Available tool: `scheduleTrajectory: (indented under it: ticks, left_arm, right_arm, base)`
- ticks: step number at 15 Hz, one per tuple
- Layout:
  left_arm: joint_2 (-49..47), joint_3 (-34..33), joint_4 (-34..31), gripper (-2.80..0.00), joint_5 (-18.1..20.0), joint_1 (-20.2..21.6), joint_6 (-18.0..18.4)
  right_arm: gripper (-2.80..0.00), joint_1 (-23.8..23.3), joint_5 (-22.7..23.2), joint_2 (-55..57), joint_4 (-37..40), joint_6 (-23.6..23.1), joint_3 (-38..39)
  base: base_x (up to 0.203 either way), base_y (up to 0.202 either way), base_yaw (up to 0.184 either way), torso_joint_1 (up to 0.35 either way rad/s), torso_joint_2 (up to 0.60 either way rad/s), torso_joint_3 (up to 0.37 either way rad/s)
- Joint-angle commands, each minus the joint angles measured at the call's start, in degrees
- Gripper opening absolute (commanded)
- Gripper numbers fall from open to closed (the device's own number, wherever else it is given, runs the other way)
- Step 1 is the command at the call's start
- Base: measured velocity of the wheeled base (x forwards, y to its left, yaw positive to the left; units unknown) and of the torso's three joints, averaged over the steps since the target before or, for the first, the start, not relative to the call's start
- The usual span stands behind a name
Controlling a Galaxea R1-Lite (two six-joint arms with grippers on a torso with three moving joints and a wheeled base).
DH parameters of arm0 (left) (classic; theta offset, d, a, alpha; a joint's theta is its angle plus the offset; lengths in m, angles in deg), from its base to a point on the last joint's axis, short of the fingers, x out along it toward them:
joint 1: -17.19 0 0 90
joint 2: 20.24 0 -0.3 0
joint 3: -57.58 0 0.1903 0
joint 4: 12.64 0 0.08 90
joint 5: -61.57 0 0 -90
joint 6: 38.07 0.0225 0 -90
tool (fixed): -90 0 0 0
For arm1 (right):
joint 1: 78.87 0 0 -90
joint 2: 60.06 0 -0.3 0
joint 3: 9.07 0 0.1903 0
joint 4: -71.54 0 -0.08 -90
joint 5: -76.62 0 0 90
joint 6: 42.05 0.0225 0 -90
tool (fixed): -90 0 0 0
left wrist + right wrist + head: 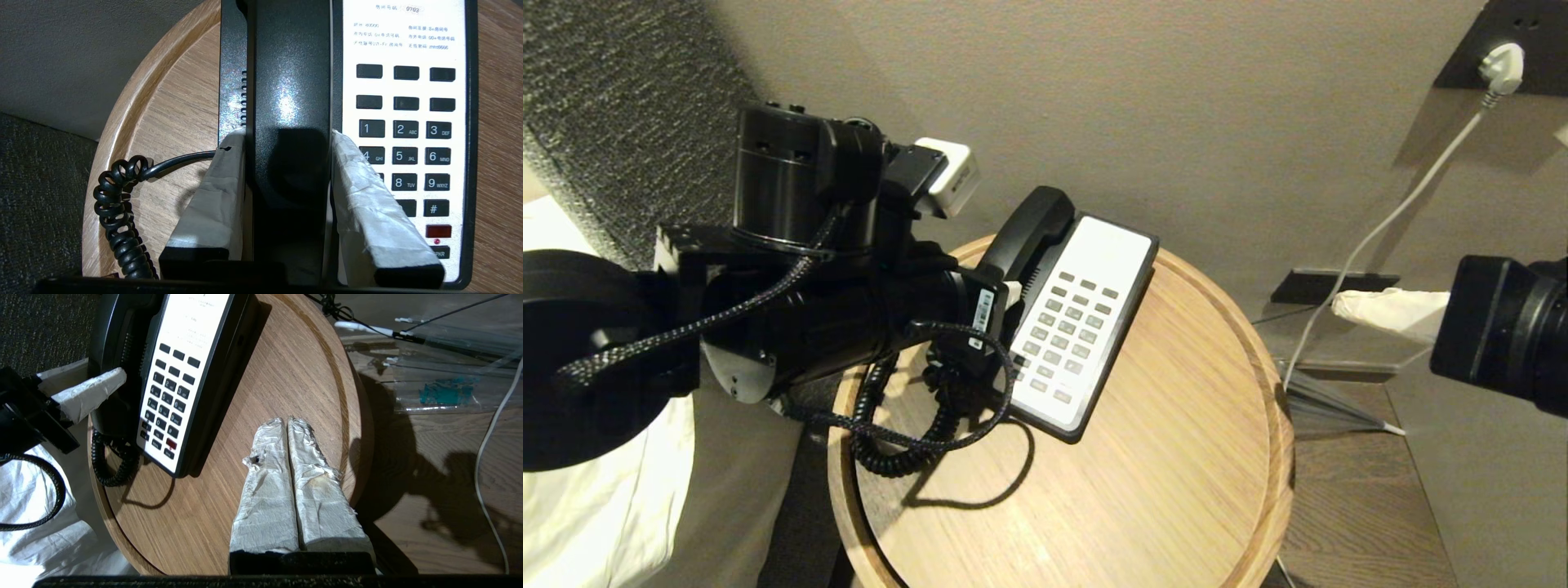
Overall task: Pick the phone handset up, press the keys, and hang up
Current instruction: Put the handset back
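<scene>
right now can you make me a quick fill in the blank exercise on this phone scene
1. The left gripper has a taped finger on each side of the phone handset, which lies on the ____ side of the phone base.
2. The right gripper hovers over the round wooden table with its fingers pressed ____.
3. The coiled cord rests on the ____.
4. In the left wrist view, the key right of the 8 is ____.

Missing words: left; together; table; 9

Hotel bedroom: bedside table (1176, 490), white bedding (596, 506), room phone (1086, 310) (printed dialing instructions).
</scene>
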Motion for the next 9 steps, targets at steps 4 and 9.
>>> scheduleTrajectory:
  ticks: [4,9]
  left_arm:
    - [0.5,-2.7,0.2,-2.8,-0.1,0.0,-0.1]
    - [0.0,-2.5,0.3,-2.8,-0.2,0.6,-0.2]
  right_arm:
    - [-2.8,0.0,-0.1,0.2,0.1,0.2,0.0]
    - [-2.8,0.0,0.0,0.4,0.0,0.2,-0.2]
  base:
    - [0.0,0.0,0.0,0.0,0.0,0.0]
    - [0.0,0.0,0.0,0.0,0.0,0.0]
